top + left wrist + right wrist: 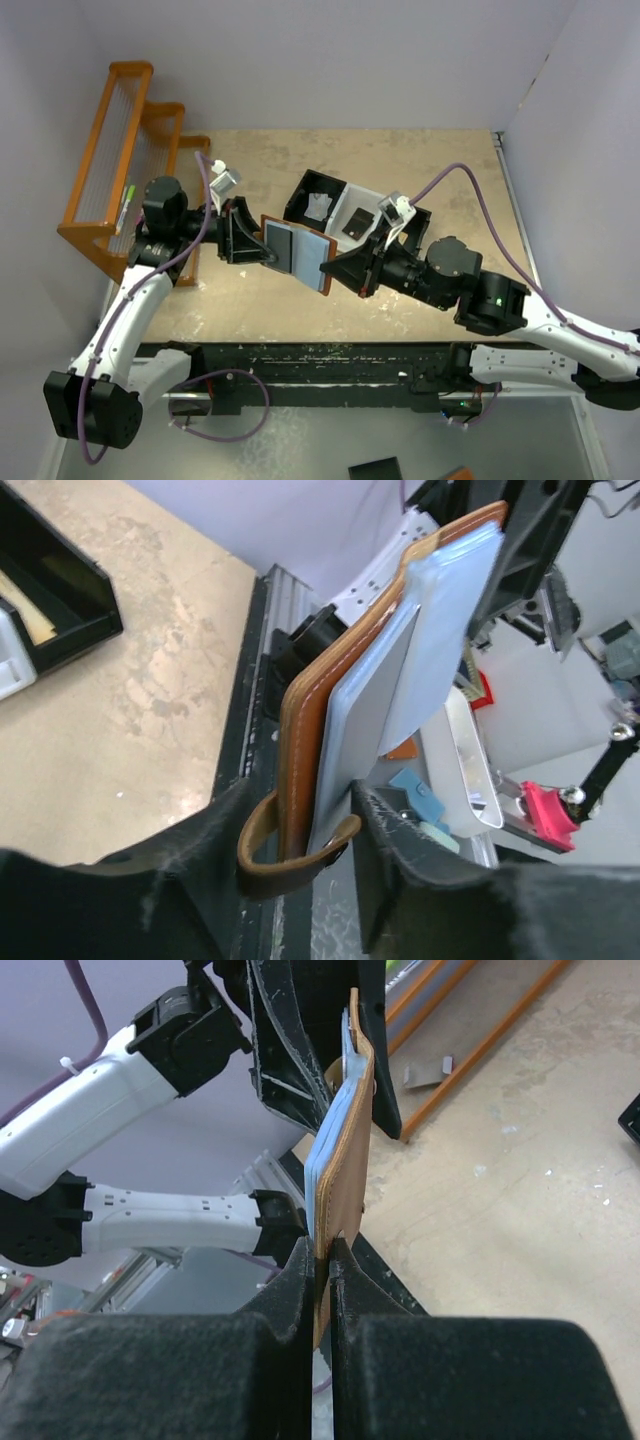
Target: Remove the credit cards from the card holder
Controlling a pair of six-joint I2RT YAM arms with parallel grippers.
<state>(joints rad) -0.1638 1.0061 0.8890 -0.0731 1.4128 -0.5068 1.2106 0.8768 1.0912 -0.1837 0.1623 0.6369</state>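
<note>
**Operator:** My right gripper [322,1260] is pinched tight on one edge of the card holder [297,250]. In its wrist view the two fingers meet on the brown leather at the lower middle of the frame.

**Desk:** And your left?

**Operator:** My left gripper [300,798] straddles the opposite end. Its jaws stand partway apart, one on either side of the leather and lining. The snap tab [262,855] loops across between them. I cannot tell whether they actually press on it.

**Desk:** Where does the holder sit?

**Operator:** There is one holder, at the centre of the overhead view. It is spread open and held up off the table [420,160] between my two grippers, with the pale blue-grey lining facing the camera.

**Desk:** How many cards?

**Operator:** I count one dark credit card [354,223] outside it. It lies in the white middle compartment of the tray [296,195], just above and to the right of the holder. Inside the holder I see a darker grey panel beside the lighter lining, but I cannot say whether that is a card or a pocket.

**Desk:** What else is around it?

**Operator:** There is one tray with three compartments. The black one on the left holds one white paper scrap [318,207], and the black one on the right is partly hidden behind my right wrist. One orange rack [110,160] stands at the upper left of the overhead view, beside my left arm.
</note>
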